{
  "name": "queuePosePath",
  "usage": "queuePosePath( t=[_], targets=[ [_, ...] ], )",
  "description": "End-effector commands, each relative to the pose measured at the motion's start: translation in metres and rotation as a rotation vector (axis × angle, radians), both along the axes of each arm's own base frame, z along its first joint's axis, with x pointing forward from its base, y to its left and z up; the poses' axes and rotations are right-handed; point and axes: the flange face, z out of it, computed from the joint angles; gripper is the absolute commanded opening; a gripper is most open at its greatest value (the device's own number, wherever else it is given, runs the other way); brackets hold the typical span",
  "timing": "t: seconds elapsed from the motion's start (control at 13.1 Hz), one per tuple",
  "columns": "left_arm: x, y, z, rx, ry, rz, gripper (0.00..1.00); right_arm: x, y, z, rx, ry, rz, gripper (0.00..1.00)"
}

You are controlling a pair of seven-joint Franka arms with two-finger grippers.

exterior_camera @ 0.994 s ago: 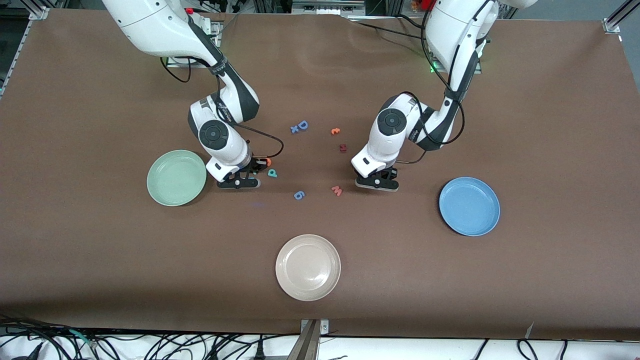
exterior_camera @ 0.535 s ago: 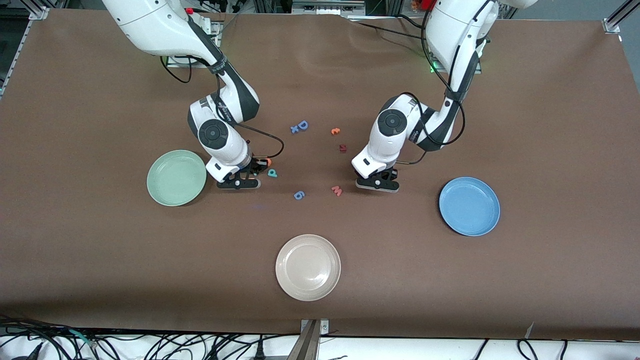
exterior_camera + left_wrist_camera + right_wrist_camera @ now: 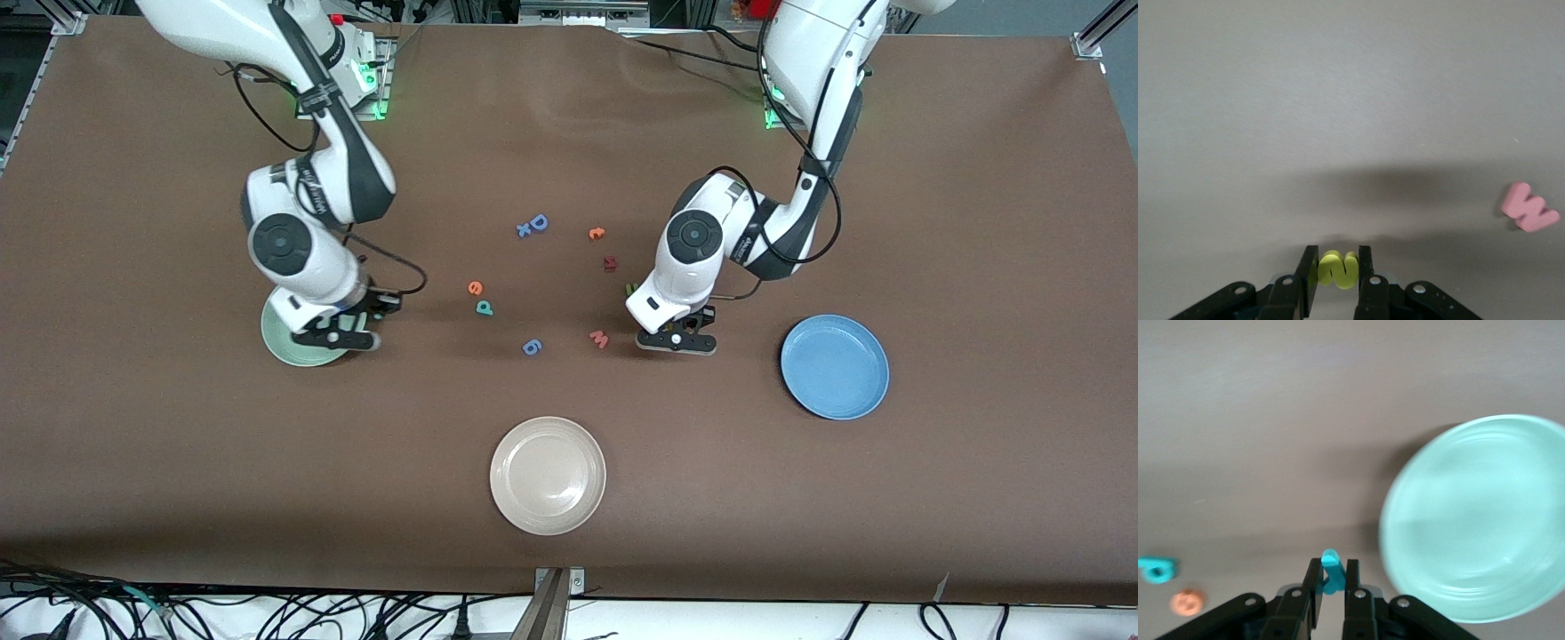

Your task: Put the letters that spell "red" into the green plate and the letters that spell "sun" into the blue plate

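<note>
My right gripper [image 3: 336, 338] hangs over the green plate's [image 3: 283, 345] edge that faces the table's middle, shut on a tiny teal letter [image 3: 1332, 577]. In the right wrist view the green plate [image 3: 1478, 520] lies just beside the gripper [image 3: 1332, 581]. The orange "e" [image 3: 475, 287] and teal "d" [image 3: 484, 308] lie on the table mid-way between the arms. My left gripper [image 3: 676, 342] is low over the table between the pink "w" [image 3: 598, 339] and the blue plate [image 3: 834, 366], shut on a yellow "s" [image 3: 1338, 269]. A small green letter [image 3: 629, 289] peeks out beside the left wrist.
A beige-white plate [image 3: 548, 476] sits near the front edge. Scattered in the middle are a blue "6" [image 3: 532, 347], a large blue "D" [image 3: 538, 222] with a small blue "x" [image 3: 524, 230], an orange letter [image 3: 597, 233] and a dark red letter [image 3: 610, 263].
The right arm has swung from beside the "e" and "d" over to the green plate, carrying the teal letter. The left gripper shifted slightly with the yellow letter.
</note>
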Motion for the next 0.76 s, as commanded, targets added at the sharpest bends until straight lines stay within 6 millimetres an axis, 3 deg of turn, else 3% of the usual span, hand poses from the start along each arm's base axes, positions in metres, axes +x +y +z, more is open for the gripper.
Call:
queuePosePath(
  t=[0.0, 0.23, 0.31, 0.46, 0.54, 0.61, 0.69],
  targets=[
    [0.034, 0.041, 0.022, 0.039, 0.061, 0.005, 0.0, -0.003, -0.032, -0.013, -0.03, 0.031, -0.009, 0.02],
    [0.08, 0.12, 0.058, 0.032, 0.167, -0.053, 0.0, -0.001, -0.066, -0.042, -0.064, 0.075, -0.061, 0.02],
    [0.09, 0.152, 0.061, 0.026, 0.184, -0.067, 0.0, -0.002, -0.07, -0.051, -0.07, 0.089, -0.066, 0.02],
    [0.102, 0.209, 0.058, 0.003, 0.204, -0.15, 0.0, -0.007, -0.086, -0.089, -0.088, 0.143, -0.096, 0.02],
    [0.105, 0.23, 0.054, -0.007, 0.215, -0.185, 0.01, -0.004, -0.087, -0.087, -0.088, 0.143, -0.098, 0.11],
    [0.106, 0.247, 0.047, -0.012, 0.224, -0.2, 0.02, -0.004, -0.087, -0.087, -0.088, 0.143, -0.099, 0.51],
    [0.106, 0.256, 0.038, -0.014, 0.234, -0.204, 0.11, -0.002, -0.087, -0.082, -0.085, 0.135, -0.096, 0.7]
  ],
)
